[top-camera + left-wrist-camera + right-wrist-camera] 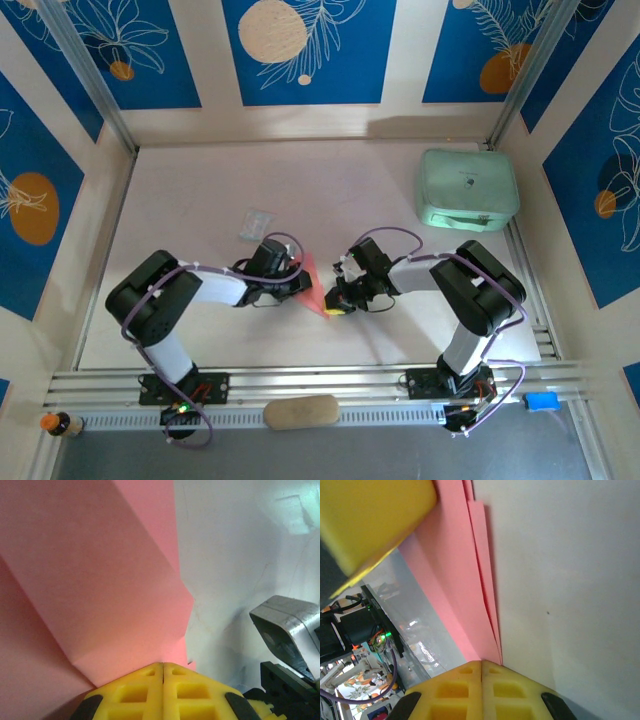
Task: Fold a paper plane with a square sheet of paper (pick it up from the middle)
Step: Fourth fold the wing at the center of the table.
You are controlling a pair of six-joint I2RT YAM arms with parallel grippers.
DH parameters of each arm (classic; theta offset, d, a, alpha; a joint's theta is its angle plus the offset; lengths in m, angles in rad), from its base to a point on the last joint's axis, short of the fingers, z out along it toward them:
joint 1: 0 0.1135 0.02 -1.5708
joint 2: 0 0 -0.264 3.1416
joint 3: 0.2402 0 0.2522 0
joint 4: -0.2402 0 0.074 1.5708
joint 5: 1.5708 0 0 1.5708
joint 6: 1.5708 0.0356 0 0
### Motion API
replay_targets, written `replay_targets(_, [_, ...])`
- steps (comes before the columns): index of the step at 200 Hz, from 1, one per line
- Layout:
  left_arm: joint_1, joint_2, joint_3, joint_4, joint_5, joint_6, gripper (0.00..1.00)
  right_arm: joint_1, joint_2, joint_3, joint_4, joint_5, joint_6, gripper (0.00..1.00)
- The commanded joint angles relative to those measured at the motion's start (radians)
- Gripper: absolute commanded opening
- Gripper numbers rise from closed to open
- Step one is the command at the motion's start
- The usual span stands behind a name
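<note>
Paper sheet (314, 283), salmon-pink and partly folded, is sitting near table (190, 190) centre between your two arms. Left end effector (163, 667) is clamping one creased edge, jaws pressed together. Right end effector (481, 664) is pinching layered fold same way. Mint-green case (467, 187) is resting far right.
</note>
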Motion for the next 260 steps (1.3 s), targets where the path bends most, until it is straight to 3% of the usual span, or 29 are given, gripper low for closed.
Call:
replay_targets(1, [0.023, 0.046, 0.012, -0.07, 0.006, 0.025, 0.03, 0.003, 0.05, -0.023, -0.099, 0.099, -0.009, 0.0])
replay_targets(61, [-0.006, 0.027, -0.07, 0.005, 0.002, -0.039, 0.01, 0.002, -0.088, 0.098, -0.151, 0.09, -0.013, 0.0])
replay_targets(132, [-0.079, -0.011, -0.099, 0.043, -0.066, -0.112, 0.01, 0.054, 0.038, 0.219, -0.215, 0.141, -0.022, 0.0])
replay_targets(260, [-0.085, -0.041, -0.134, 0.073, -0.1, -0.136, 0.01, 0.103, 0.049, 0.098, -0.202, 0.227, -0.009, 0.0])
